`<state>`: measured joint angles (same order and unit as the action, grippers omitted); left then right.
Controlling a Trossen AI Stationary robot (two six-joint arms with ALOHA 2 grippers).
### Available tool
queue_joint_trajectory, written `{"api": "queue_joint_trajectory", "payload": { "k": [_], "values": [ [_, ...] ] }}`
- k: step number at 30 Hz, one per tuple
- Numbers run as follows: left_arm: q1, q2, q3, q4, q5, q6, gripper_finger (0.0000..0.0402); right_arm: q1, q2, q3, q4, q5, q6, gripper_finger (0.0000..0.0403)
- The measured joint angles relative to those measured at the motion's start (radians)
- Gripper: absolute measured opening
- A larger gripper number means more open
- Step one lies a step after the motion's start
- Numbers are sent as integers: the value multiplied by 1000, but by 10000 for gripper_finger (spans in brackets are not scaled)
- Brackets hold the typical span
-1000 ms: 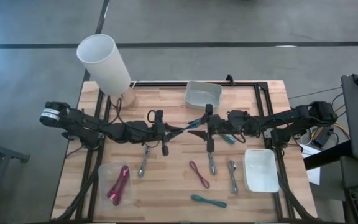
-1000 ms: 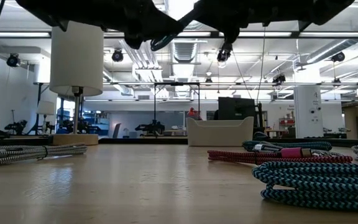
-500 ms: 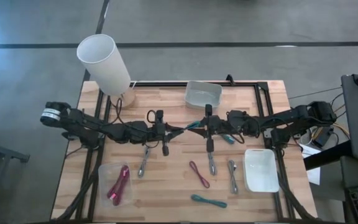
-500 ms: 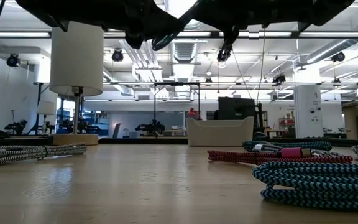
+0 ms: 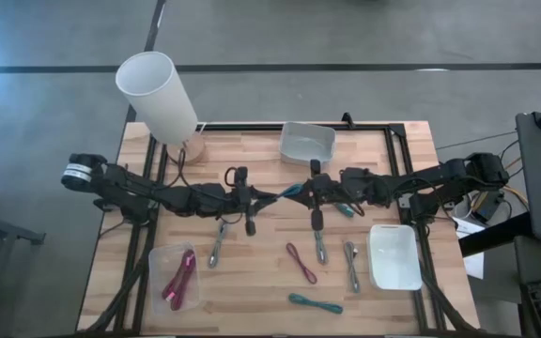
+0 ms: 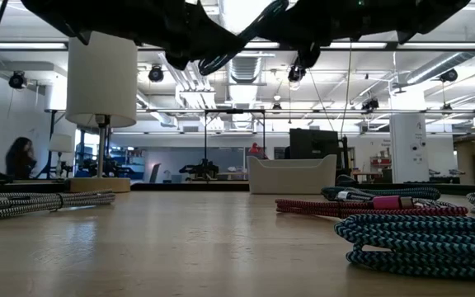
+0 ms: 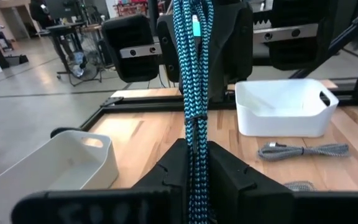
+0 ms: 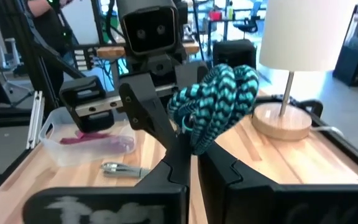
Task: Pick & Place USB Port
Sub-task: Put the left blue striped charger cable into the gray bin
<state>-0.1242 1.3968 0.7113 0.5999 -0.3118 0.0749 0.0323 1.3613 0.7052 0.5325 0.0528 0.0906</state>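
Note:
A teal-and-black braided USB cable [image 5: 289, 189], bundled in loops, hangs in the air above the middle of the table. My left gripper [image 5: 272, 195] reaches it from the table's left and my right gripper [image 5: 298, 192] from the right, and both are shut on it. In the left wrist view the bundle [image 7: 193, 81] runs out from between my left gripper's [image 7: 196, 163] fingers toward the other arm. In the right wrist view its looped end [image 8: 219, 99] bulges past my right gripper [image 8: 193, 155]. My left gripper pinches the bundled strands [image 7: 194, 146] between its two fingers, several side by side. The fingers come level from the table's left and lie along the cable, which is clear of the table. My right gripper pinches the bundle just behind its looped end [image 8: 199, 134]. Its fingers come level from the table's right, and the loops stick out past the fingertips, lifted clear.
A grey tub [image 5: 306, 141] stands at the far edge and a white tub [image 5: 394, 255] at the near right. A clear box [image 5: 175, 277] at the near left holds a magenta cable. Several more cables [image 5: 301, 263] lie on the near half. A lamp [image 5: 158, 94] stands far left.
My right gripper has shut on the teal cable that my left gripper holds up. The cable has stayed in the air between the two arms.

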Motion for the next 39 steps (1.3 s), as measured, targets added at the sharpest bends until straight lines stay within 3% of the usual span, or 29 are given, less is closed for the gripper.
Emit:
{"api": "queue_joint_trajectory", "payload": {
  "k": [9, 15, 23, 30, 35, 39],
  "values": [
    [0, 21, 0, -18, -7, 0, 130, 0, 0, 0, -13, 2, 26, 11],
    [0, 23, 0, -18, -27, 0, 163, 0, 0, 0, -161, 9, 91, 12],
    [0, 23, 0, -18, -27, 0, 165, 0, -18, 20, -427, 189, 156, 12],
    [0, 23, 0, -31, -27, 0, 165, -41, -67, 270, -955, 434, 156, 13],
    [2, 23, 0, -33, -27, 0, 165, -164, -7, 490, -1293, 448, 167, 13],
    [3, 23, 0, -35, -30, 0, 165, -289, 67, 584, -1361, 447, 110, 13]
  ]
}}
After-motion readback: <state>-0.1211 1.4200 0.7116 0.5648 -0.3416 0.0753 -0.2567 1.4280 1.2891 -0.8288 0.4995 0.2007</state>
